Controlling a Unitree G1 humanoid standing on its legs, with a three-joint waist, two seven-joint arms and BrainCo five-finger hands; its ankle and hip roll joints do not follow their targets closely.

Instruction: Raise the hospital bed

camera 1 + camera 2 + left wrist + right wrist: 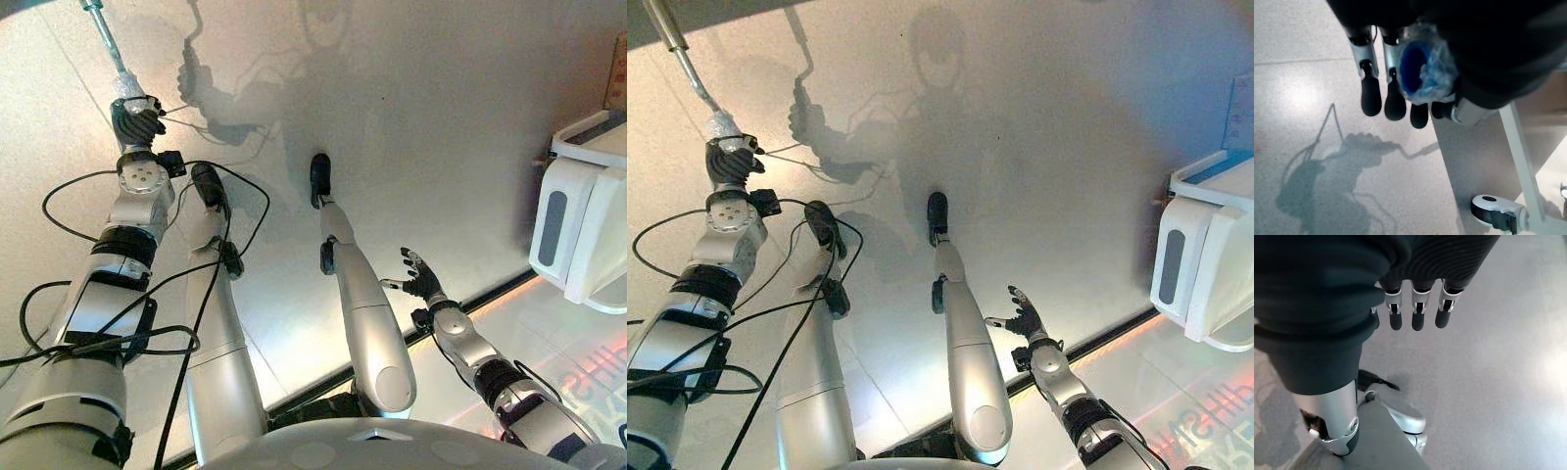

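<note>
The bed's crank is a thin metal rod (103,37) that ends in a handle wrapped in clear film (127,86), at the upper left over the floor. My left hand (137,122) is shut on that handle. In the left wrist view the handle's blue end (1418,68) shows inside my curled fingers (1371,100). My right hand (421,279) hangs open at the lower right, away from the crank, and its fingers (1418,318) are straight over bare floor.
A white and grey plastic unit (578,225) stands at the right edge. A dark strip (495,294) crosses the floor by my right hand. Beneath the crank, a white bed-frame bar (1520,156) ends in a caster (1496,210).
</note>
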